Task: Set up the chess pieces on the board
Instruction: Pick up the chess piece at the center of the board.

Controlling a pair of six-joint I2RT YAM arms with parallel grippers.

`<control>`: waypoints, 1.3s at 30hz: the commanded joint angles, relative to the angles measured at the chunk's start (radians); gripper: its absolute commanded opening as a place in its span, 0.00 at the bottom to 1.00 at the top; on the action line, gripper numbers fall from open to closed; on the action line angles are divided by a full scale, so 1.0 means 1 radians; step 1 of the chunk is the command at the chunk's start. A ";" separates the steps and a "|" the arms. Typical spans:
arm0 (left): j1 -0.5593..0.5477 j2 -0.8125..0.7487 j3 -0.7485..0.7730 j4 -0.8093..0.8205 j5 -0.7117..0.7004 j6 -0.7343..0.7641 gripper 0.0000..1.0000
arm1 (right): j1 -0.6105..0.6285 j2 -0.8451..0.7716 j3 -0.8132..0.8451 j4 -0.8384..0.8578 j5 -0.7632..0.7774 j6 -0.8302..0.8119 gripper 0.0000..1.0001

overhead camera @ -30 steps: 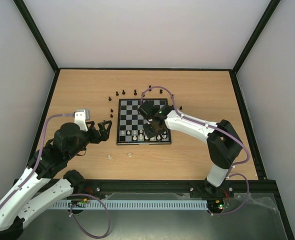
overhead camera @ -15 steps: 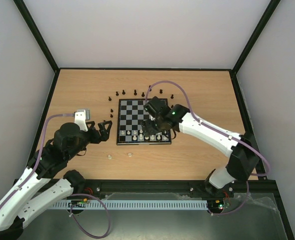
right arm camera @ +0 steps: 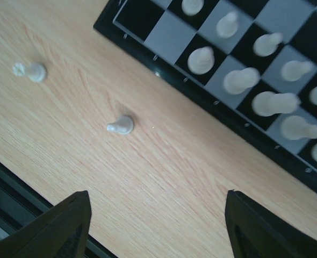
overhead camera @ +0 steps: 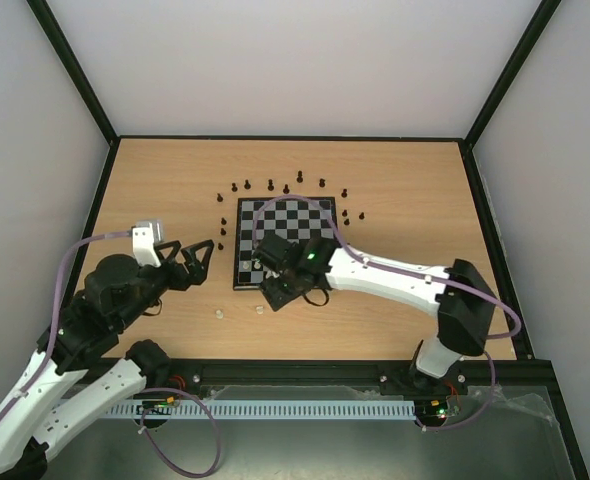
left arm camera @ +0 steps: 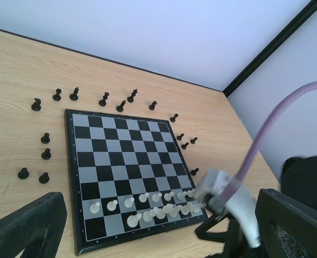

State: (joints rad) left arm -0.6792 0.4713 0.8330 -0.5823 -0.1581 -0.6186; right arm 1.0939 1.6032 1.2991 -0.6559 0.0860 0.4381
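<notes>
The board (overhead camera: pixel 275 225) lies mid-table. Cream-white chess pieces (overhead camera: pixel 275 266) stand in two rows along its near edge. Black chess pieces (overhead camera: pixel 271 184) stand on the table round the far, left and right edges. Two white pieces lie loose on the wood, one (overhead camera: pixel 259 309) nearer the board and one (overhead camera: pixel 218 313) further left. My right gripper (overhead camera: pixel 278 292) is open and empty at the board's near left corner. In the right wrist view it (right arm camera: pixel 158 236) hovers above bare wood, the nearer loose piece (right arm camera: pixel 121 125) ahead. My left gripper (overhead camera: pixel 201 262) is open and empty, left of the board.
The left wrist view shows the board (left arm camera: pixel 121 156), the black pieces (left arm camera: pixel 45 154) round it and my right arm (left arm camera: pixel 228 199) at its near right corner. A black rail (overhead camera: pixel 305 372) runs along the table's near edge. Walls enclose the table.
My right gripper has moved from over the board's near right part to its near left corner, off the board. My left arm has shifted slightly left.
</notes>
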 commanded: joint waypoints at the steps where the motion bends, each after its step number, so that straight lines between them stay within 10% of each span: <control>1: 0.006 -0.026 0.030 -0.037 -0.006 -0.010 0.99 | 0.043 0.091 0.034 -0.018 -0.018 -0.015 0.66; 39: 0.006 -0.068 0.021 -0.068 -0.041 -0.008 0.99 | 0.058 0.423 0.203 -0.004 -0.077 -0.139 0.35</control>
State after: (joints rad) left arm -0.6792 0.4118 0.8482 -0.6437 -0.1883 -0.6292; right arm 1.1461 2.0056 1.4761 -0.6163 0.0174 0.3134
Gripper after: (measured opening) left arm 0.991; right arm 0.363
